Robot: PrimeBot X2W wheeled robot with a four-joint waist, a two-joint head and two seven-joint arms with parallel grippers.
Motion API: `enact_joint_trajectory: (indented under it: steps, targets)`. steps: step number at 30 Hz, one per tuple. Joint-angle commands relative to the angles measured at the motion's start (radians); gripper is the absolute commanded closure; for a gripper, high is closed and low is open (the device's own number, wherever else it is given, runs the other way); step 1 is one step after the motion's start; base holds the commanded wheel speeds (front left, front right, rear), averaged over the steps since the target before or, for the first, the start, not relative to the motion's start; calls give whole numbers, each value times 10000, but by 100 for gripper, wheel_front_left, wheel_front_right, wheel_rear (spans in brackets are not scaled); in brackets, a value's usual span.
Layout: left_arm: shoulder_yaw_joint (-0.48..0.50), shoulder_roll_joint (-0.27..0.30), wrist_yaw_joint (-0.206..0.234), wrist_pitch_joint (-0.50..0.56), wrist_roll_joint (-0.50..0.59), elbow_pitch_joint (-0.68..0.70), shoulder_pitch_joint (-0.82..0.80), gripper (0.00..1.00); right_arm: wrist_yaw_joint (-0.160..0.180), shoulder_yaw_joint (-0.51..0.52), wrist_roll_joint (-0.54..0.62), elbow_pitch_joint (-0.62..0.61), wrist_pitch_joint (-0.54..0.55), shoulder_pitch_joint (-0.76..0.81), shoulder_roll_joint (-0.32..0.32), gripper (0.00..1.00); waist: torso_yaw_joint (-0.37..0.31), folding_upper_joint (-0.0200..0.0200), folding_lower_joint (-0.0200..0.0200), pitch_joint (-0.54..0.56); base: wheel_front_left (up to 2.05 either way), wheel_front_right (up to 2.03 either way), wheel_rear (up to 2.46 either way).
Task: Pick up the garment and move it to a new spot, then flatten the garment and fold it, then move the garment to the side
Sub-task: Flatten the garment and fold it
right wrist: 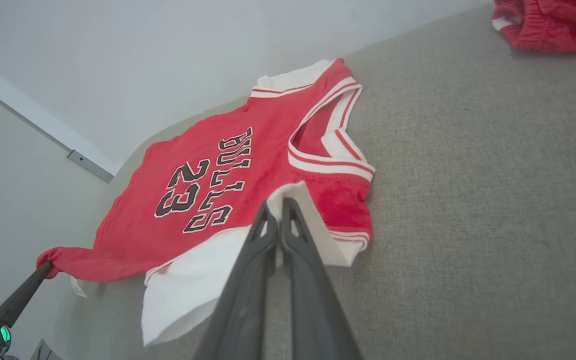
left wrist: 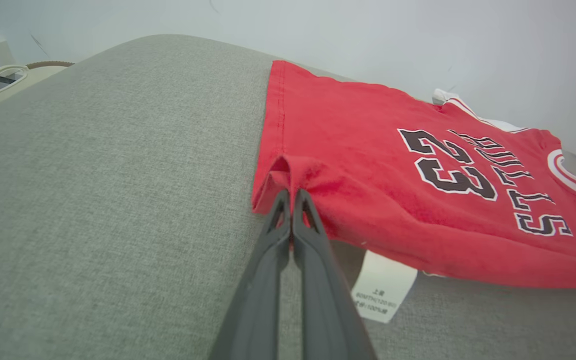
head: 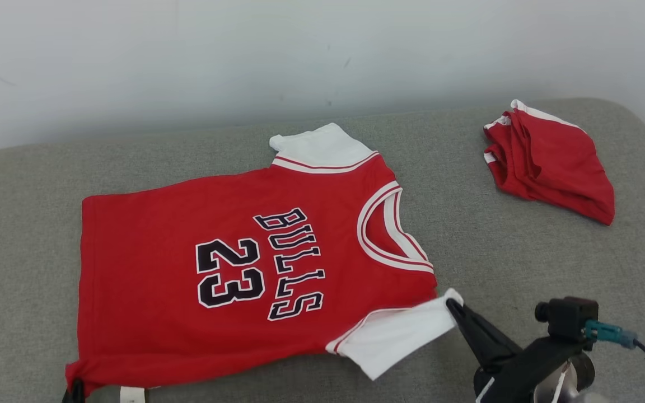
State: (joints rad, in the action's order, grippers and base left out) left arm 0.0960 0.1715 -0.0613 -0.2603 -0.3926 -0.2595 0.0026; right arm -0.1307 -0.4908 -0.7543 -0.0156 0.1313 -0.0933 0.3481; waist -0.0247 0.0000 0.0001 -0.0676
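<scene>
R gripper (head: 455,304): nearest, low right in head view; fingers clenched on edge of jersey (head: 149,268) at its white sleeve (head: 395,336).
L gripper (left wrist: 291,196): fingers pinched tight on red hem corner, fabric bunched at tips.
Jersey pos.: spread flat on grey cushion (head: 524,263), front up, neck toward robot's right, hem toward left.
Print: "BULLS" over "23", black w/ white outline, sideways in head view.
Tag (left wrist: 383,290): white, pokes out under hem by L gripper; print too small to read.
Folded garment (head: 557,168): red w/ white trim, far right on cushion, well apart from jersey.
</scene>
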Motion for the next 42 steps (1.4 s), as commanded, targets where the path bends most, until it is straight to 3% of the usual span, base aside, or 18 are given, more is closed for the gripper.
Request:
enact_joint_trajectory:
  steps: [1, 22, 38, 39, 40, 41, 42]
  targets:
    - [-59, 95, -63, -36, 96, -114, -252, 100, -1, 45, 105, 259, -91, -554, -73, 100, 5, 0, -1, -74, 0, 0, 0]
    - [-633, 836, -387, 367, 87, -2090, -3092, 100, -1, -1412, -692, 5097, -416, -5341, -1042, 100, -34, 0, -1, -1014, 0, 0, 0]
    - [-1112, 1102, -571, 89, 85, -4580, -4793, 100, -1, -2952, -1534, 7932, -1597, -7339, -1696, 100, -73, 0, -1, -1441, 0, 0, 0]
    - [-1146, 1082, -583, 59, 97, -4681, -4846, 100, -1, -3035, -1594, 8013, -1694, -7402, -1694, 69, -62, 0, -1, -1438, 0, 0, 0]
    - [-1169, 1071, -577, 40, 121, -4766, -4891, 75, -1, -3117, -1654, 8088, -1807, -7448, -1688, 37, -51, 0, -1, -1433, 0, 0, 0]
    - [-1192, 1053, -585, 22, 151, -4844, -4937, 29, -1, -3198, -1715, 8174, -1908, -7468, -1668, 6, -33, 0, -1, -1414, 0, 0, 0]
    - [-1200, 1040, -592, 9, 160, -4907, -4954, 0, -1, -3276, -1774, 8252, -1999, -7488, -1655, 0, -26, 0, -1, -1396, 0, 0, 0]
